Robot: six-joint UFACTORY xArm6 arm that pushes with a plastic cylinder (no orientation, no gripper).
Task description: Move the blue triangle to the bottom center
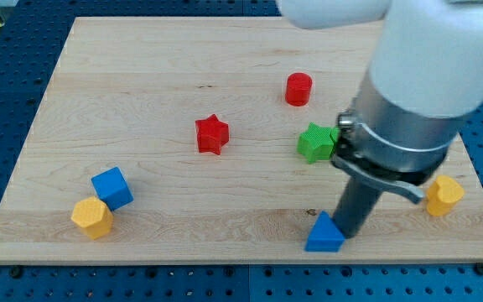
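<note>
The blue triangle lies near the board's bottom edge, right of the centre. My tip stands on the board touching the triangle's right side. The rod rises from there into the arm's grey and white body, which fills the view's upper right.
A wooden board carries a red star at the centre, a red cylinder above right, a green star partly behind the arm, a blue cube and a yellow hexagon at lower left, another yellow block at right.
</note>
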